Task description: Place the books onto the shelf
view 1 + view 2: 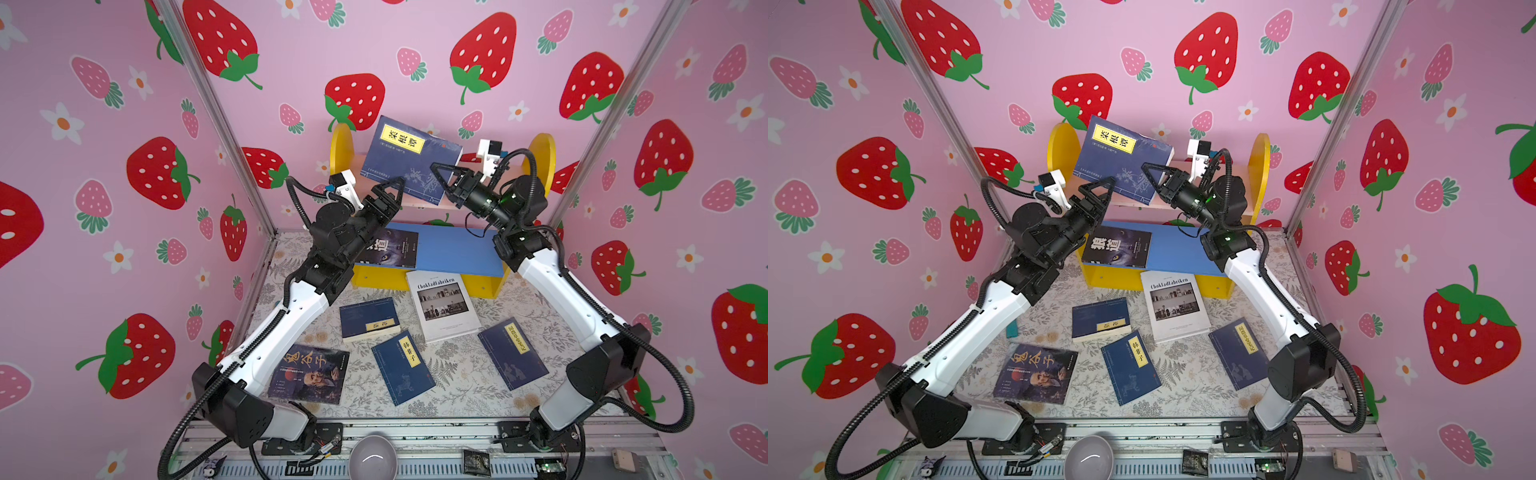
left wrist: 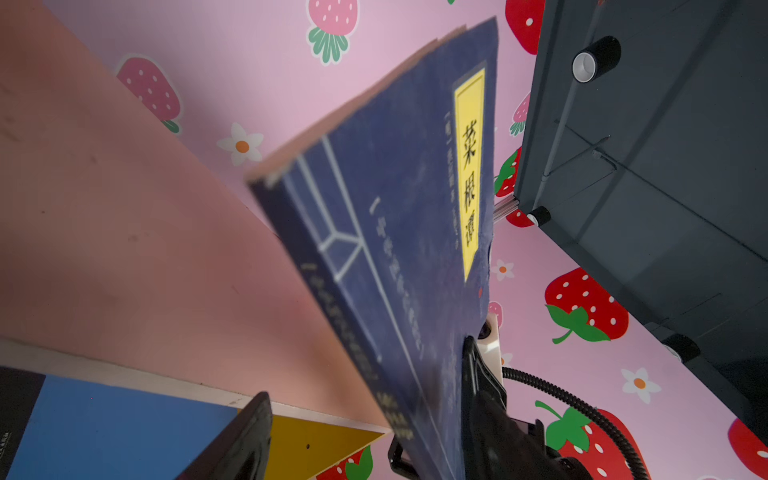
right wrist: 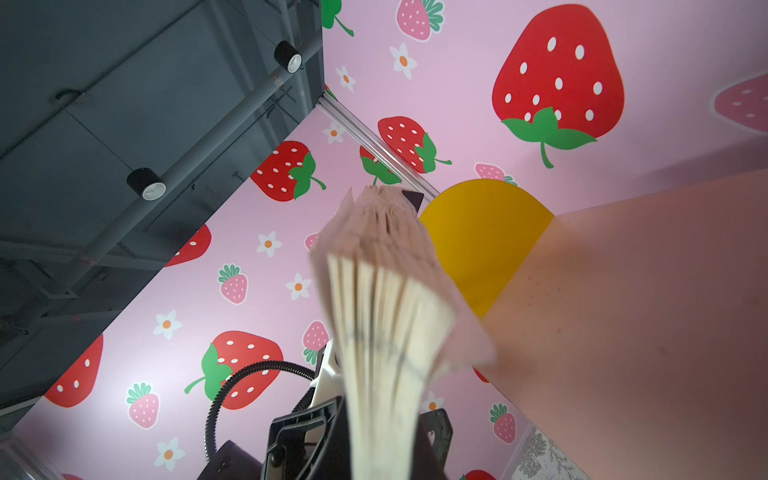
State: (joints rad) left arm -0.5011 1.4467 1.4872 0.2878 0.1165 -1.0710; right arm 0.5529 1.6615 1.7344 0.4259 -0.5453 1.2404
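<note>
Right wrist view: my right gripper point(image 3: 370, 419) is clamped on the page edge of the navy book point(image 3: 386, 291), holding it tilted over the pink upper board point(image 3: 623, 311) of the shelf point(image 3: 478, 232). My left gripper point(image 1: 392, 187) stands apart beside its spine, probably only guiding.

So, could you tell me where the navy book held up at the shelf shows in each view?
In a top view: the navy book is upper centre, tilted above the shelf.
In a top view: the book is again upper centre.
Left wrist: its cover fills the middle.
Right wrist: only its fanned page edges, in the centre.
Shared landmark: the pink shelf board next to the book.
</note>
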